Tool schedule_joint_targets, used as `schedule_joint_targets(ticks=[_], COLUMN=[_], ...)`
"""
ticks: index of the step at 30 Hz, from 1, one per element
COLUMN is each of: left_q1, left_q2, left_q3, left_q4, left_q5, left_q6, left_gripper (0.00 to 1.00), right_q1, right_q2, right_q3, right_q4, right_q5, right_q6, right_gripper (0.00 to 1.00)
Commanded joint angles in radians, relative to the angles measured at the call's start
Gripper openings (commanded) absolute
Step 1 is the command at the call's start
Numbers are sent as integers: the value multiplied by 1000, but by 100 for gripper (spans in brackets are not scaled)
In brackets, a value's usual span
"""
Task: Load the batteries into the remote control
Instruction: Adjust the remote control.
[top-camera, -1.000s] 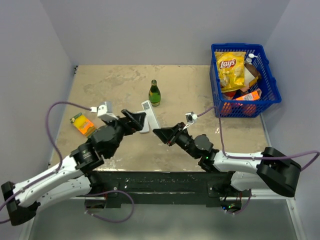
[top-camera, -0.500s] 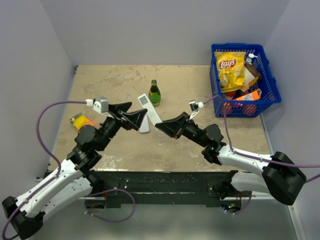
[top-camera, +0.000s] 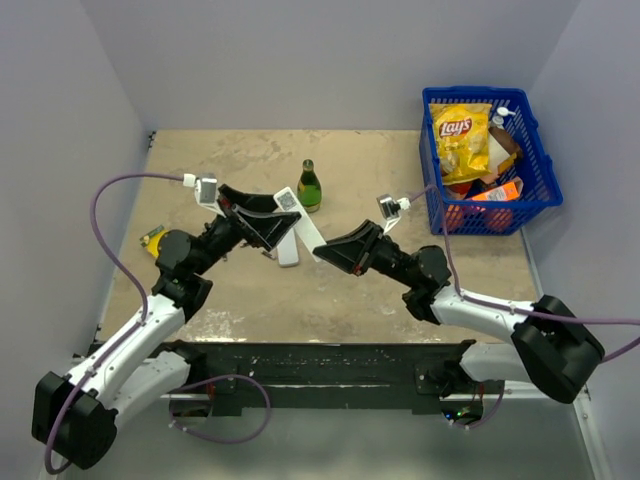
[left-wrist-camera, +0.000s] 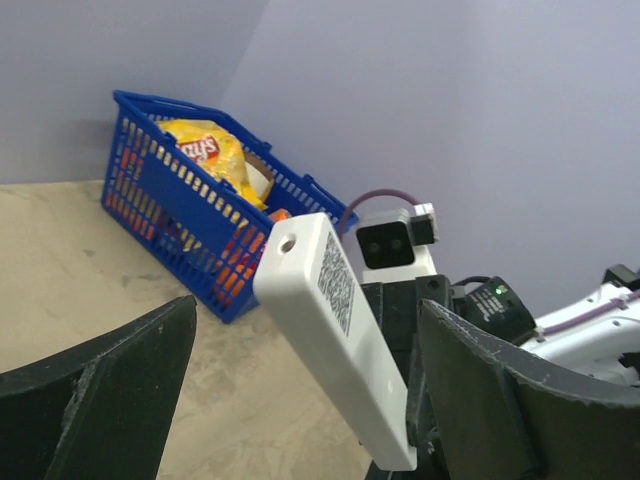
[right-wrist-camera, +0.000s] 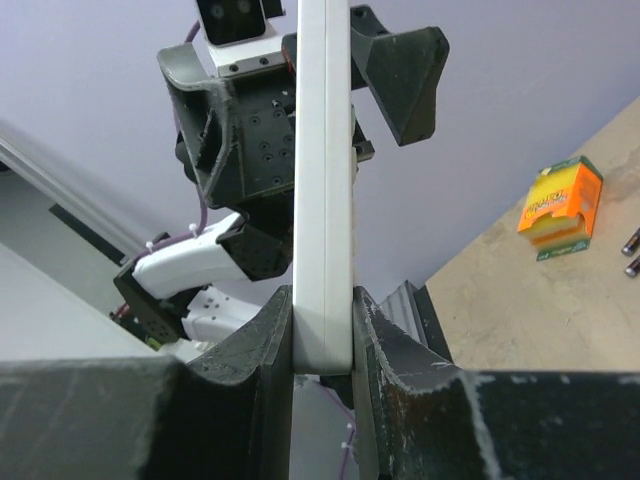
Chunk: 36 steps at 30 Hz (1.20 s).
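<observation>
The remote control (top-camera: 303, 224) is a long white bar with a code label, held tilted above the table. My right gripper (top-camera: 326, 251) is shut on its lower end, and its pads (right-wrist-camera: 275, 330) press on both sides of the remote control (right-wrist-camera: 325, 150). My left gripper (top-camera: 283, 214) stands open, with its fingers to either side of the remote's upper end. In the left wrist view the remote control (left-wrist-camera: 335, 330) sits between the open fingers (left-wrist-camera: 110, 390) without touching them. Two batteries (right-wrist-camera: 631, 240) lie on the table by an orange box.
A second white bar (top-camera: 288, 258) lies on the table under the grippers. A green bottle (top-camera: 310, 187) stands just behind. An orange box (top-camera: 153, 240) lies at the left. A blue basket (top-camera: 543, 192) of groceries stands at the back right.
My left arm has risen and swung toward the back, bringing its open fingers around the remote's upper end. My right gripper has carried the remote upward.
</observation>
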Motion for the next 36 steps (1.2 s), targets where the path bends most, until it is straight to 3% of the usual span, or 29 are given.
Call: schedule_joint_targets(ticks=[1,7,14,18,27,32,35,36], left_q1=[10,13,31,34,54,57,59,59], left_q2=[58,91,42,29,11,8,8,11], left_q3=[48,91,114,120,45,37,24,24], left_q4=[147,26,-91,-151,16,15,26,26], left_q5=[163,154,93,68,132,120,109,109], left_q6=[-103,-63,-25,-4,-62,-73,-93,-97], left_gripper=[95,87,67,64,70,69,61,52], right_q1=[-5,-6,-5,-6,-18,-18,-20,-20], right_q2=[50,119,162,188,291,371,397,400], right_q3=[34,52,57,70,104,109,120,121], right_q4=[159,238,232,241,420,534,563,565], right_q5=[-60,-80,-68,-72,-92,-78,-80,-78], right_q6=[62,93,80,82,223,278,286,283], right_gripper=[0,0,0,0,0,0,0,0])
